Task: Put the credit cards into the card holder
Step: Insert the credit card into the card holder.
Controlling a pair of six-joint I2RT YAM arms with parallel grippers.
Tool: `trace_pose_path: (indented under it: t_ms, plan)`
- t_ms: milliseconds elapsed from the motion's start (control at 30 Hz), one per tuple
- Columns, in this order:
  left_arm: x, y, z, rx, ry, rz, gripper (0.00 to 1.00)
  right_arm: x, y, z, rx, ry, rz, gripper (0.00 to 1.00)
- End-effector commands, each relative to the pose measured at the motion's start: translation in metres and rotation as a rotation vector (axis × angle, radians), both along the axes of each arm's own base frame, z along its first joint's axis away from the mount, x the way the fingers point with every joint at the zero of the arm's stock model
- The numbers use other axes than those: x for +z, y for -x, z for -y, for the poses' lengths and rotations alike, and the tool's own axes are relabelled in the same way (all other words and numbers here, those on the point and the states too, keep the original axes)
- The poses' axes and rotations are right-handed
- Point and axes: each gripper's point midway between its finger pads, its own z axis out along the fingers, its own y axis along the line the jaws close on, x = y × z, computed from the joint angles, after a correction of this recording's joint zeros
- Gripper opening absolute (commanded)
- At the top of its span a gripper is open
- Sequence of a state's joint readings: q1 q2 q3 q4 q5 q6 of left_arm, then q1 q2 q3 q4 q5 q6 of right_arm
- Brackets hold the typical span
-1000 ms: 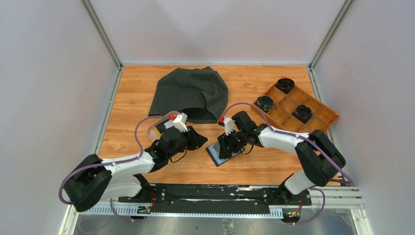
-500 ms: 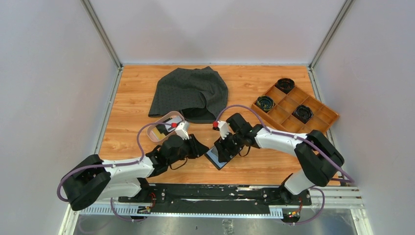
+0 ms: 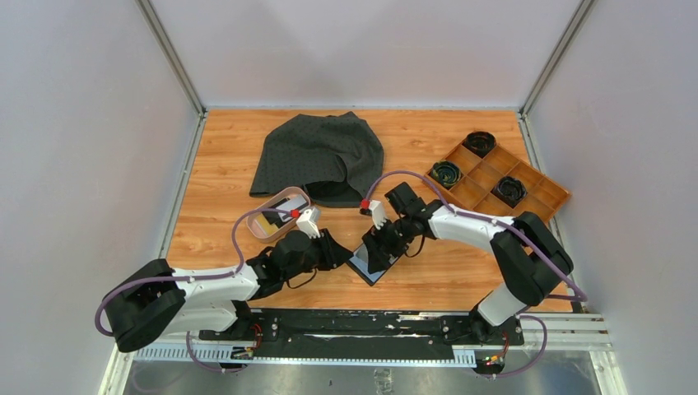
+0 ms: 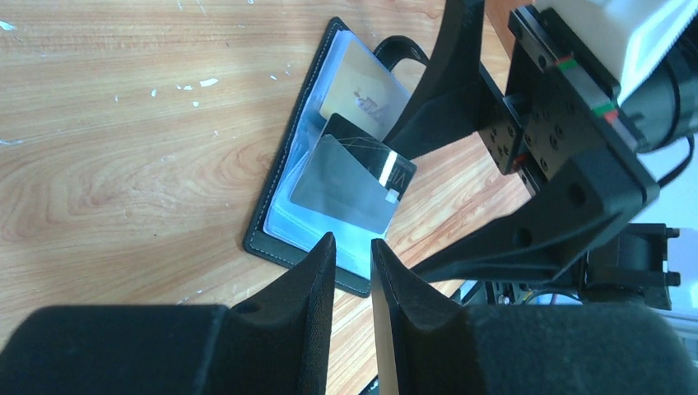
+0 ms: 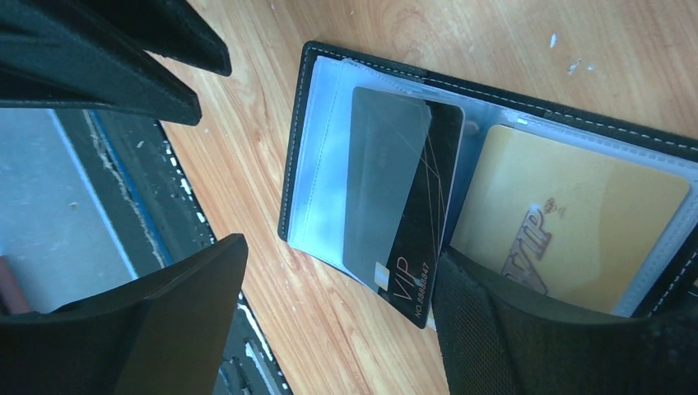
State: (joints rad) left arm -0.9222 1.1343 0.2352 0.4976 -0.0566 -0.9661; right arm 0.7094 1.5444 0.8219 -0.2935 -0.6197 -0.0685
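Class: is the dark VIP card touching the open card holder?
Touching. The right wrist view shows the dark VIP card lying on the clear pocket of the card holder, one corner overhanging.

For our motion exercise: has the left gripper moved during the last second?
Yes. The left gripper has moved away from the pink dish, toward the card holder.

The left tool (image 4: 352, 247) is barely parted, the right tool (image 5: 337, 257) spread wide.

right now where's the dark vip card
In the right wrist view, the dark VIP card lies askew on the open card holder, left of the gold card.
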Motion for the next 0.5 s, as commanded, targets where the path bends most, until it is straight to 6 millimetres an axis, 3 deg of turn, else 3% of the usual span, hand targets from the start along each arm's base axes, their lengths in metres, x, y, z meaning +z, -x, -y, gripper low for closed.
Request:
trace_pose_path:
  t_ms: [0, 467]
  plan:
    - [0.002, 0.0, -0.001, 0.018, 0.009, 0.009, 0.25, 0.007, 0.006, 0.002, -0.001, -0.079, -0.155, 0.83]
    - [0.001, 0.002, 0.0, 0.013, 0.008, 0.005, 0.25, 0.002, -0.006, 0.013, -0.003, -0.019, -0.076, 0.83]
